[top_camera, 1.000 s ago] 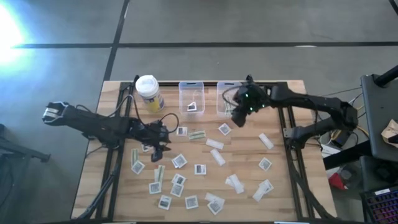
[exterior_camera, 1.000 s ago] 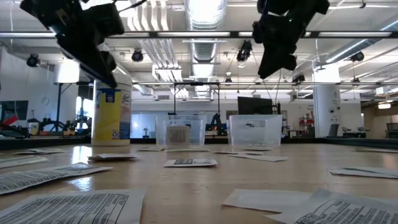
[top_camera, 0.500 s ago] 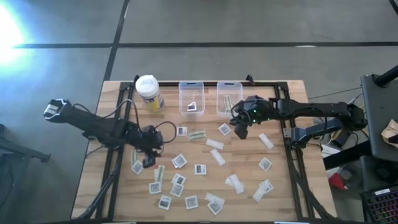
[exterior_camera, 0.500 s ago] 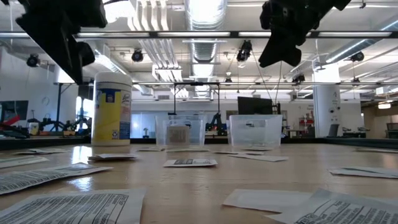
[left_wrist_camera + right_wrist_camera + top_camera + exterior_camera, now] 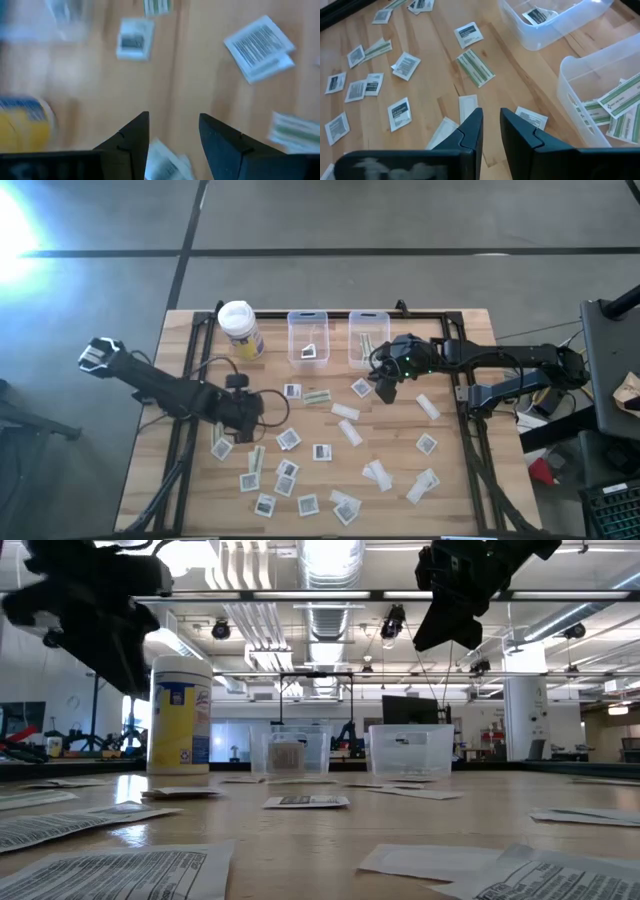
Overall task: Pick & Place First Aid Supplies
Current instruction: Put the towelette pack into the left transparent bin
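Note:
Many small white packets and strips, the first aid supplies (image 5: 322,452), lie flat across the wooden table (image 5: 460,500). My left gripper (image 5: 258,410) (image 5: 172,117) hovers open over the table's left middle, nothing between its fingers; a packet (image 5: 162,162) lies on the wood below it. My right gripper (image 5: 385,387) (image 5: 491,112) hangs just in front of the right clear bin (image 5: 366,336), with a narrow gap between its fingers and nothing in it. A white strip (image 5: 467,107) and a square packet (image 5: 531,119) lie beneath it.
Two clear bins stand at the far edge: the left bin (image 5: 520,30) holds a printed packet, the right bin (image 5: 575,85) several greenish strips. A yellow container with a white lid (image 5: 240,330) stands far left. A green strip (image 5: 476,67) lies in front of the bins.
My right gripper has come away from above the right bin toward the table's near edge, then kept still. My left gripper has turned at the wrist and shifted a little over the table's left middle, first nearer, then back toward the far edge.

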### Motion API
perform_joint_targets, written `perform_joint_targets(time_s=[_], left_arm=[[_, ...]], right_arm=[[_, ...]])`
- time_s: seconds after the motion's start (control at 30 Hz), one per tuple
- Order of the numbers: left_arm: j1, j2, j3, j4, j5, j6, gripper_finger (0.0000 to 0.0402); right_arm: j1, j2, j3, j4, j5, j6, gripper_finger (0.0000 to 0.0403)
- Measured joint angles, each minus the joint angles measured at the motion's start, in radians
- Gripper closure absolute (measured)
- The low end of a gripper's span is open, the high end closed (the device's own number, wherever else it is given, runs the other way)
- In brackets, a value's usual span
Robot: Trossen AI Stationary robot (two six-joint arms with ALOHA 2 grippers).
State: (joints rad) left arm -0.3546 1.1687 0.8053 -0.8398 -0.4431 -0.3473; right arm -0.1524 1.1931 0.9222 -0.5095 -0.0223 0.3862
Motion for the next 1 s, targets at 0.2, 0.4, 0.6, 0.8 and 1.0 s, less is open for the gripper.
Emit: perform_joint_targets(time_s=[0.2,0.4,0.6,0.8,1.0], left_arm=[[0.001,0.099,-0.073,0.267,-0.108,0.227,0.0236],[0.006,0.205,-0.141,0.458,-0.234,0.356,0.0236],[0.053,0.288,-0.157,0.552,-0.244,0.452,0.0236],[0.14,0.359,-0.135,0.569,-0.184,0.514,0.0236],[0.19,0.408,-0.136,0.627,-0.132,0.556,0.0236]], right_arm=[[0.0,0.0,0.0,0.002,0.0,0.0,0.0334],[0.0,0.0,0.0,0.029,0.0,-0.004,0.0333],[0.0,0.0,0.0,0.03,0.0,-0.004,0.0342],[0.0,0.0,0.0,0.03,0.0,-0.004,0.0342],[0.0,0.0,0.0,0.031,0.0,-0.004,0.0336]])
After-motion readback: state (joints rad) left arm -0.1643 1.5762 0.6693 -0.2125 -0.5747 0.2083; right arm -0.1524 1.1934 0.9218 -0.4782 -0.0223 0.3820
